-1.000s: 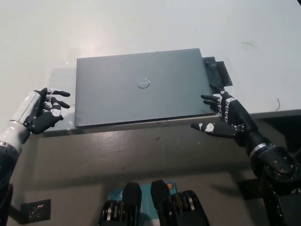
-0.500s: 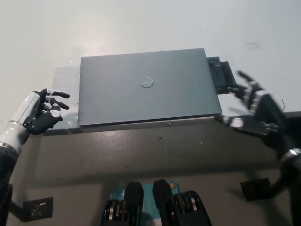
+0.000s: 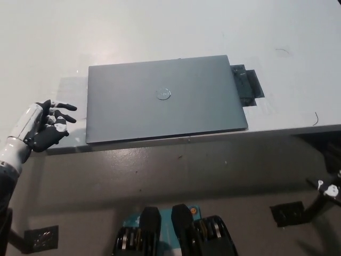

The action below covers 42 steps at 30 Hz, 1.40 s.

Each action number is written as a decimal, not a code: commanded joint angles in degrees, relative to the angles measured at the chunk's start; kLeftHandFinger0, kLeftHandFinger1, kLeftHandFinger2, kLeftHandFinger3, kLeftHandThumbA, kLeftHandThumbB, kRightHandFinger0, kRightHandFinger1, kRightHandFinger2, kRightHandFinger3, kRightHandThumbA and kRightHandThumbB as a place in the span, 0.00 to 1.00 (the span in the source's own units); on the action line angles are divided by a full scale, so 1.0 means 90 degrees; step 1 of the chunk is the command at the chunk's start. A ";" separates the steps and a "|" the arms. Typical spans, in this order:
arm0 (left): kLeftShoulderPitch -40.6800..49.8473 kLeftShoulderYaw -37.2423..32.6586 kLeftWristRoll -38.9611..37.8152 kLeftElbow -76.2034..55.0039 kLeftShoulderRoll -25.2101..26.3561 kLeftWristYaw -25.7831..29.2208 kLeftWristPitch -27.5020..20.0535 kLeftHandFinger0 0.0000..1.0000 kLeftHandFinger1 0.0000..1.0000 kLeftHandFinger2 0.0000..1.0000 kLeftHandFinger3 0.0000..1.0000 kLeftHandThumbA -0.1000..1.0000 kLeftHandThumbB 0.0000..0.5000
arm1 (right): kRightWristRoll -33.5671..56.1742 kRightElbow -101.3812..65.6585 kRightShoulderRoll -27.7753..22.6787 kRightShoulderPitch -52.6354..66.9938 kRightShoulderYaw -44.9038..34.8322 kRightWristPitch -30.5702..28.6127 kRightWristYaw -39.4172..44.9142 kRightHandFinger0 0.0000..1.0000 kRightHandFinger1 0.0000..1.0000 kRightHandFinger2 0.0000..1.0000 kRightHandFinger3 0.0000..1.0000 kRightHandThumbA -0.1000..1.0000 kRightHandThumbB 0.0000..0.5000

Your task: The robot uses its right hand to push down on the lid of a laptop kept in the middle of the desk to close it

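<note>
The grey laptop lies shut and flat in the middle of the white desk, logo facing up, its front edge along the desk's near edge. Nothing touches the lid. My white left hand hovers with curled fingers just off the laptop's front left corner, at the desk edge. Only a sliver of my black right hand shows at the lower right border, out past the desk's near edge and far from the laptop.
A dark grey flat block pokes out from under the laptop's right side. A thin dark mark sits near the desk's right front. Below the desk edge is grey floor with small black plates.
My right hand has drawn back from the laptop's front right corner, moving right and down until it is almost out of the picture. The left hand and the shut laptop stay put.
</note>
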 commanded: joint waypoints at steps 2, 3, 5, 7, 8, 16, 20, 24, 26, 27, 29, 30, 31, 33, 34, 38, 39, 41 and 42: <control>-0.0054 0.0104 0.0044 -0.0138 0.0143 0.0006 -0.0066 0.28 0.36 0.49 0.60 0.00 0.00 | 0.0315 0.0291 0.0024 -0.0125 -0.0191 -0.0645 -0.0110 0.88 0.83 0.83 0.94 1.00 0.62; -0.0053 0.0104 0.0046 -0.0135 0.0144 0.0005 -0.0071 0.28 0.36 0.49 0.60 0.00 0.00 | 0.0324 0.0305 0.0022 -0.0125 -0.0190 -0.0659 -0.0113 0.88 0.82 0.83 0.94 1.00 0.62; -0.0048 0.0123 0.0016 -0.0118 0.0105 0.0024 -0.0097 0.28 0.36 0.49 0.60 0.00 0.00 | 0.0341 0.0443 0.0026 -0.0135 -0.0212 -0.0733 -0.0135 0.87 0.82 0.82 0.94 1.00 0.62; -0.0043 0.0114 0.0027 -0.0121 0.0109 0.0019 -0.0096 0.27 0.37 0.50 0.60 0.00 0.00 | 0.0309 0.0462 0.0007 -0.0137 -0.0191 -0.0732 -0.0161 0.86 0.82 0.83 0.96 1.00 0.60; -0.0046 0.0129 0.0018 -0.0105 0.0095 0.0033 -0.0107 0.27 0.36 0.50 0.60 0.00 0.01 | 0.0293 0.0482 0.0004 -0.0144 -0.0188 -0.0753 -0.0183 0.85 0.82 0.83 0.97 1.00 0.58; -0.0005 0.0187 -0.0054 -0.0087 0.0060 0.0030 -0.0181 0.24 0.36 0.51 0.58 0.00 0.01 | 0.0025 0.0490 -0.0121 -0.0172 0.0011 -0.0823 -0.0269 0.88 0.82 0.82 0.97 1.00 0.60; -0.0005 0.0183 -0.0026 -0.0092 0.0052 0.0033 -0.0142 0.29 0.37 0.50 0.59 0.00 0.01 | 0.0065 0.0529 -0.0148 -0.0211 0.0018 -0.0828 -0.0274 0.88 0.81 0.81 0.96 1.00 0.60; 0.0028 0.0182 0.0006 -0.0079 0.0026 0.0075 -0.0235 0.28 0.36 0.49 0.58 0.00 0.02 | 0.0066 0.0494 -0.0204 -0.0222 0.0061 -0.0768 -0.0275 0.88 0.81 0.80 0.95 1.00 0.57; 0.0049 0.0185 -0.0006 -0.0074 0.0031 0.0063 -0.0282 0.27 0.35 0.48 0.59 0.00 0.02 | -0.0022 0.0438 -0.0240 -0.0191 0.0126 -0.0723 -0.0302 0.92 0.83 0.81 0.96 1.00 0.57; 0.0052 0.0180 0.0001 -0.0074 0.0037 0.0059 -0.0302 0.27 0.35 0.48 0.59 0.00 0.02 | -0.0015 0.0426 -0.0235 -0.0192 0.0130 -0.0706 -0.0325 0.92 0.83 0.81 0.96 1.00 0.57; 0.0083 0.0169 0.0020 -0.0130 0.0045 0.0050 -0.0261 0.29 0.38 0.52 0.62 0.00 0.02 | -0.0034 0.0429 -0.0251 -0.0184 0.0153 -0.0736 -0.0335 0.93 0.83 0.81 0.97 1.00 0.52; 0.0089 0.0151 0.0042 -0.0148 0.0065 0.0038 -0.0260 0.30 0.39 0.53 0.63 0.00 0.02 | 0.0001 0.0426 -0.0240 -0.0186 0.0144 -0.0720 -0.0342 0.92 0.83 0.81 0.98 1.00 0.50; 0.0094 0.0140 0.0062 -0.0157 0.0071 0.0038 -0.0231 0.35 0.42 0.56 0.67 0.00 0.01 | -0.0007 0.0437 -0.0255 -0.0189 0.0153 -0.0754 -0.0334 0.91 0.83 0.81 0.98 1.00 0.49; 0.0111 0.0143 0.0055 -0.0179 0.0066 0.0036 -0.0197 0.38 0.44 0.55 0.67 0.00 0.01 | -0.0007 0.0421 -0.0275 -0.0166 0.0160 -0.0788 -0.0320 0.91 0.83 0.82 0.99 1.00 0.47; 0.0121 0.0170 0.0012 -0.0150 0.0052 0.0038 -0.0253 0.38 0.43 0.54 0.66 0.00 0.02 | 0.0005 0.0422 -0.0290 -0.0171 0.0160 -0.0773 -0.0317 0.92 0.84 0.83 0.99 1.00 0.48; 0.0153 0.0170 0.0047 -0.0215 0.0041 0.0064 -0.0158 0.33 0.42 0.53 0.64 0.00 0.04 | 0.0010 0.0379 -0.0323 -0.0182 0.0170 -0.0712 -0.0333 0.91 0.83 0.83 0.99 1.00 0.52; 0.0153 0.0174 0.0047 -0.0222 0.0035 0.0069 -0.0148 0.30 0.42 0.53 0.64 0.01 0.03 | 0.0009 0.0376 -0.0333 -0.0179 0.0179 -0.0714 -0.0331 0.91 0.83 0.82 0.99 1.00 0.53; 0.0170 0.0187 -0.0004 -0.0190 0.0057 0.0028 -0.0210 0.39 0.46 0.57 0.68 0.00 0.00 | 0.0056 0.0381 -0.0316 -0.0188 0.0158 -0.0688 -0.0354 0.91 0.83 0.81 0.98 1.00 0.50; 0.0173 0.0189 -0.0008 -0.0195 0.0064 0.0022 -0.0220 0.40 0.47 0.57 0.68 0.00 0.00 | 0.0039 0.0377 -0.0321 -0.0180 0.0168 -0.0701 -0.0358 0.91 0.83 0.81 0.99 1.00 0.50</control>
